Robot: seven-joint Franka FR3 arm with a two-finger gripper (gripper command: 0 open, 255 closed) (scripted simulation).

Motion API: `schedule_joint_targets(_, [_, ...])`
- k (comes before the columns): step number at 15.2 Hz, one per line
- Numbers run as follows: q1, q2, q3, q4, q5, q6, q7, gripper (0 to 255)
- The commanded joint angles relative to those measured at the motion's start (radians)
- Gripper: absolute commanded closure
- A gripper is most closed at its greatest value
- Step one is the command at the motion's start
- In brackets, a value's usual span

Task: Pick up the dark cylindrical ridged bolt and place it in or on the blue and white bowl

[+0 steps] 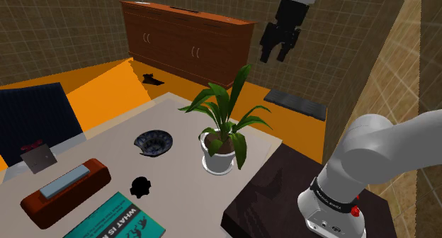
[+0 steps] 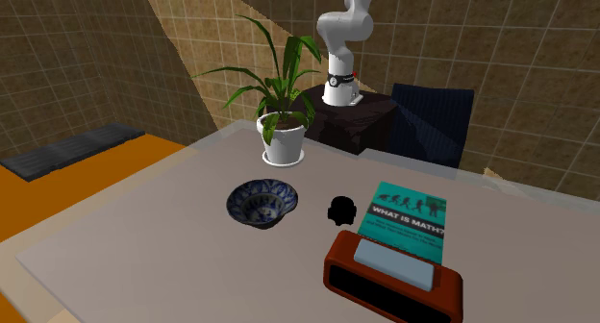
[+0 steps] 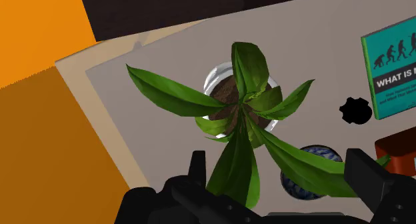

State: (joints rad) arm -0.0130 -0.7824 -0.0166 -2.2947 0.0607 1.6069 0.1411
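**Hand open above the plant, bolt lying on the desk**

The black hand [image 1: 275, 57] hangs high over the desk [image 1: 185, 195], at the end of the white arm that rises from the dark stand [image 1: 263, 194]. Its two fingers stand apart and nothing is between them. In the wrist view the hand [image 3: 280, 164] looks straight down on the potted plant [image 3: 243, 99], whose long green leaves spread out from a white pot.

The bolt [image 1: 141, 186] is a small, dark, ridged lump resting on the grey desk top. In the second exterior view the bolt [image 2: 341, 210] lies between the bowl [image 2: 262, 202] and the teal book [image 2: 409, 215], close to the book's near corner and clearly apart from the bowl. The wrist view shows the bolt [image 3: 355, 111] just beside the edge of the book [image 3: 393, 73], well away from the fingers.

The bowl [image 1: 154, 142] sits upright with a blue and white pattern inside, and it is empty. From the hand's camera the bowl [image 3: 300, 187] is partly covered by a leaf.

The plant [image 1: 223, 123] stands near the desk's edge on the stand's side, as the second exterior view also shows [image 2: 285, 138]. A reddish-brown box [image 2: 392, 273] with a grey top lies next to the book, which reads "WHAT IS MATH?". A wooden cabinet [image 1: 184, 45] stands against the tiled wall across the orange floor [image 1: 106, 88].
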Motion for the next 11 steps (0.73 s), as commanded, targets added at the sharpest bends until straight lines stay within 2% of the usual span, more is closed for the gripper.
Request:
schedule_joint_targets(1, [0.000, 0.000, 0.000, 0.000, 0.000, 0.000, 0.000, 0])
schedule_joint_targets(11, [0.047, 0.191, 0.130, -0.105, 0.053, 0.284, 0.099, 0])
